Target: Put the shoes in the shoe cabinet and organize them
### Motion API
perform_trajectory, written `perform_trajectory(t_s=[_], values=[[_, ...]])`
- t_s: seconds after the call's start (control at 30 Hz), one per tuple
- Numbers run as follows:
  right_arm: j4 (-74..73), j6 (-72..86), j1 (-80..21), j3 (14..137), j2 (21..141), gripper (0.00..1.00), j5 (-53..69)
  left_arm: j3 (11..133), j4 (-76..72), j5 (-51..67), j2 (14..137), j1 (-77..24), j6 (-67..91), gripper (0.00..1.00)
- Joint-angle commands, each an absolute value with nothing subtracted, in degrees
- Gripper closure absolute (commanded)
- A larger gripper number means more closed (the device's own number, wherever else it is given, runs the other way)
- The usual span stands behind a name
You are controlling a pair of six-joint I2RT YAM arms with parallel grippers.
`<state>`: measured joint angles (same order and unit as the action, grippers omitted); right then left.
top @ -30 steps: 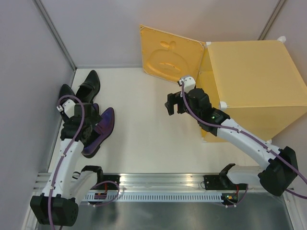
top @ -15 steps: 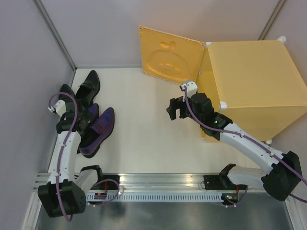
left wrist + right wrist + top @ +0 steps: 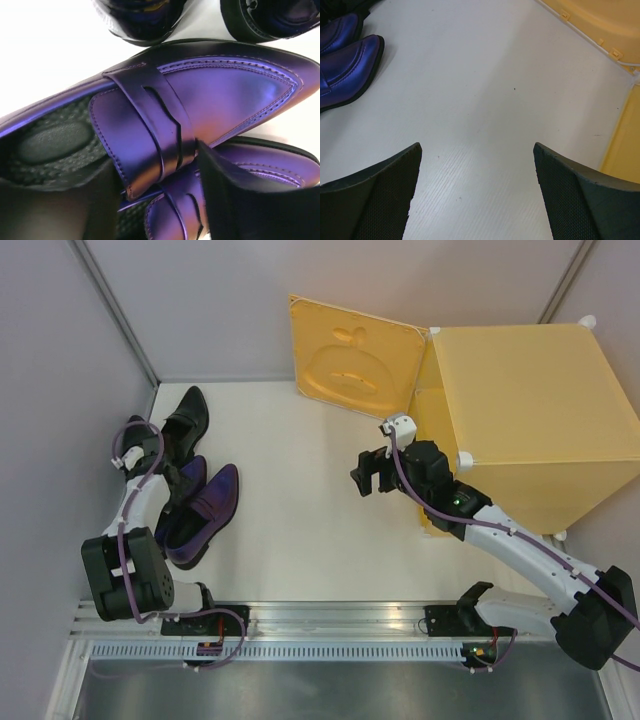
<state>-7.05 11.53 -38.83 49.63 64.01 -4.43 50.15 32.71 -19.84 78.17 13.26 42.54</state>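
Four shoes [image 3: 185,532], all out on the worktop [image 3: 300,500] near its left edge, well apart from the cabinet [image 3: 520,390]. We've got the black pair [image 3: 188,412] toward the far-left corner and the purple pair [image 3: 208,502] just nearer us, side by side and tight against each other. — A

Yep, we see the same. Cabinet's in the far-right corner with its door [image 3: 350,352] swung wide open toward the far edge. — B

The left gripper [image 3: 155,160] is down on the purple pair. From the left wrist view, one finger [image 3: 55,210] sits over the dark inside of one purple shoe. The other is at that shoe's outer side, over its twin, with the strap [image 3: 150,125] between them. — A

Clamped on it though? We honestly can't tell. The fingers are right up against the shoe, but we can't see whether they're squeezing. — B

Fair. The right gripper [image 3: 476,147] is easy: fingers spread wide, released, hanging over the worktop by the cabinet's open side, well apart from the shoes. — A
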Motion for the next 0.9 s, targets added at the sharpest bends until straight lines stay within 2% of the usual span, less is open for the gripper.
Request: perform_trajectory(t_s=[0.0,0.03,0.07,0.13,0.17,0.23,0.53,0.67,0.77,0.87], values=[[-4.57,10.72,-38.85,49.31,62.58,0.04,-3.52,52.82,28.83,-19.69,79.98,13.71,44.03,0.42],[-4.66,10.64,-38.93,49.31,62.67,0.04,-3.52,52.91,28.74,-19.34,80.24,13.62,43.95,0.47],[-4.75,10.63,-38.85,49.31,62.67,0.04,-3.52,52.91,28.65,-18.64,80.51,13.71,43.95,0.60],[-4.83,10.72,-38.93,49.39,62.49,0.04,-3.69,53.35,28.74,-17.58,80.42,13.62,43.07,0.76],[-5.10,10.72,-38.94,49.57,62.40,0.04,-3.69,53.26,28.74,-16.80,79.46,13.71,42.63,0.89],[-5.45,10.81,-38.94,49.66,62.05,0.05,-3.78,52.91,28.65,-16.61,77.80,13.71,42.36,0.97],[-7.82,11.78,-38.94,51.06,58.37,0.05,-3.43,56.24,29.53,-12.05,66.54,13.62,37.71,0.98],[-9.05,12.22,-38.93,51.50,56.17,0.05,-3.95,60.90,31.29,-4.16,63.55,13.10,36.48,0.98],[-10.45,12.39,-38.85,52.03,54.50,0.05,-4.66,64.33,32.34,2.17,63.46,11.08,36.56,0.98],[-12.21,12.57,-38.94,52.47,53.18,0.05,-5.97,67.75,32.87,2.73,64.16,4.33,36.56,0.98]])
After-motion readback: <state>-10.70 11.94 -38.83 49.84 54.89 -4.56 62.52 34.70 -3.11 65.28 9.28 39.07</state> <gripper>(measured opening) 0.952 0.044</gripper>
